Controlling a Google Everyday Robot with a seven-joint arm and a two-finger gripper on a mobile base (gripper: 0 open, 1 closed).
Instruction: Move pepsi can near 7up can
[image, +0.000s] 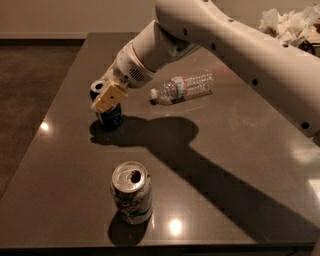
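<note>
You see the gripper (106, 98), a cream-coloured blocky end piece on a smooth white rounded arm (235, 45), positioned at the pepsi can (112, 119) near the left edge of the table (55, 155). It overlaps the can's upper part; whether it grips the can cannot be determined. The pepsi can is a dark blue cylinder standing upright. The 7up can (131, 192), pale and metallic with an opened silver top, stands upright near the front edge, well apart from the pepsi can. A clear ribbed plastic bottle (182, 87) lies on its side toward the far edge. The table surface is dark, flat and glossy, with bright reflections. Crumpled white paper (290, 22) sits by the far right corner.
</note>
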